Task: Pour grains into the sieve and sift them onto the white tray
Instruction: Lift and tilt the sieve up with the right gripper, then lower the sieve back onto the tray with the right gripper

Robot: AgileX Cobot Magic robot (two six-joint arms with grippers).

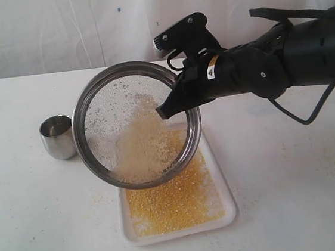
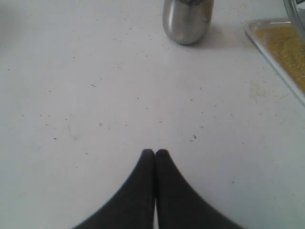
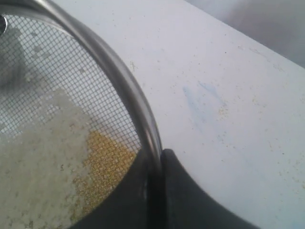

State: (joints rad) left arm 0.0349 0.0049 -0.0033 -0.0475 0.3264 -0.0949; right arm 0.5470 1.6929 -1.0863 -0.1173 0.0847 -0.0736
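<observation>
My right gripper (image 1: 167, 110) is shut on the rim of the sieve (image 1: 82, 107), a wide steel ring with a wire-mesh bottom. The sieve hangs tilted above the white tray (image 1: 226, 186). Pale whitish bits of the grains (image 1: 140, 149) lie heaped on its lower side. Golden-yellow grains (image 1: 178, 199) cover the tray floor. In the right wrist view the sieve rim (image 3: 128, 88) runs between the two fingers of the gripper (image 3: 156, 155), with pale grains (image 3: 38, 152) on the mesh. My left gripper (image 2: 155, 152) is shut on nothing, low over the bare table.
A small rounded steel cup (image 1: 58, 137) stands upright on the table left of the sieve; the left wrist view shows the cup (image 2: 187, 21) and a corner of the tray (image 2: 267, 38). Stray specks dot the white table. A white curtain hangs behind.
</observation>
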